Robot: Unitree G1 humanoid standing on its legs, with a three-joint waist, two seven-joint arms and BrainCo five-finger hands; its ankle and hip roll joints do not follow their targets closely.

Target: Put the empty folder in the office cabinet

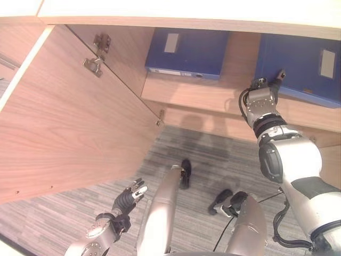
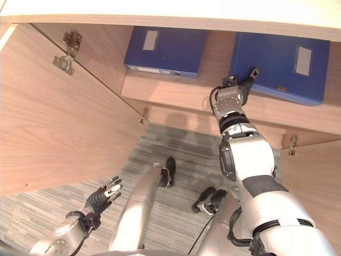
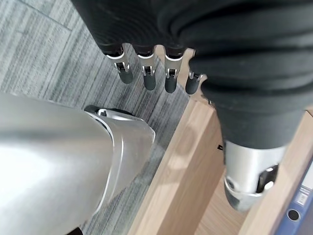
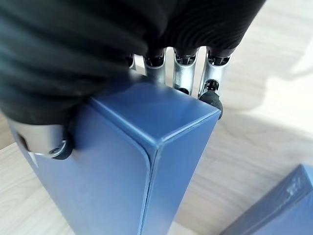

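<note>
the office cabinet [image 1: 80, 122] stands open in front of the robot, its wooden door [image 2: 58, 122] swung wide to the robot's left and a pale shelf [image 2: 176, 90] running across inside. two blue folders are on that shelf: one folder [image 1: 184, 53] sits further left, well apart from the hands, and the empty folder [image 2: 279, 64] is at the right, already in the cabinet with its broad face towards us and its long axis running across the shelf. the right arm is plainly the nearer one; it reaches up and forward with the wrist against the folder's lower left corner. the right hand [image 4: 54, 142] is closed about that end of the folder, the thumb pressed on one face and the fingers [image 4: 211, 95] hooked over the opposite edge, so the folder lies straight ahead of the palm. i'd judge what's left is to let go and pull away. the left hand [image 1: 128, 200] hangs low above the grey carpet [image 1: 58, 213], fingers loosely spread, holding nothing.
</note>
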